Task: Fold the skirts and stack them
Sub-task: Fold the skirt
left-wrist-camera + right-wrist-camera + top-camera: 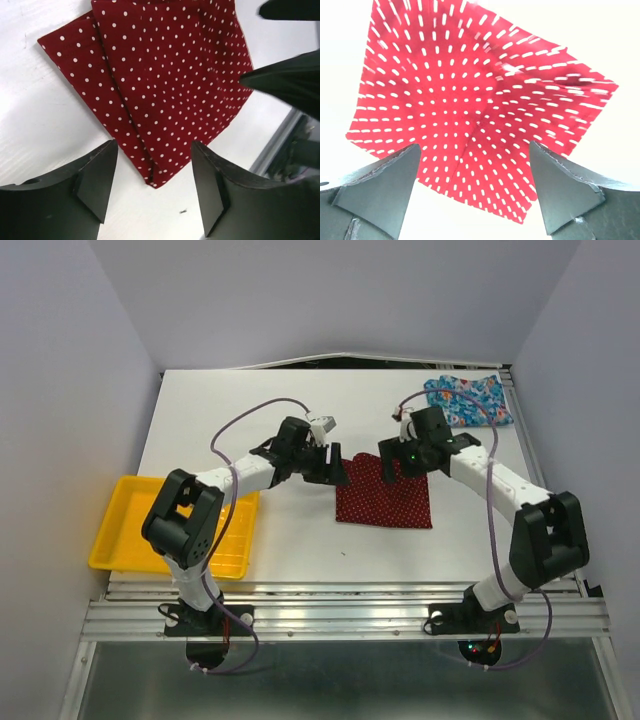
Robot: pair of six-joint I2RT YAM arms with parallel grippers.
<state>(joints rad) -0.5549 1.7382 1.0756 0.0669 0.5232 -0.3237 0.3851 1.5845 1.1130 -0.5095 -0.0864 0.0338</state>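
Observation:
The dark red dotted skirt (385, 495) lies folded into a rough square flat on the white table (300, 420), mid-table. It also shows in the left wrist view (165, 75) and in the right wrist view (475, 105). My left gripper (335, 468) hovers at its far left corner, open and empty (152, 185). My right gripper (392, 466) hovers at its far right corner, open and empty (472, 192). The blue floral skirt (468, 400) lies folded flat at the table's far right corner, away from both grippers.
A yellow plastic tray (130, 540) sits at the table's near left edge beside the left arm. The table's metal front rail (340, 615) runs along the near edge. Grey walls close in both sides.

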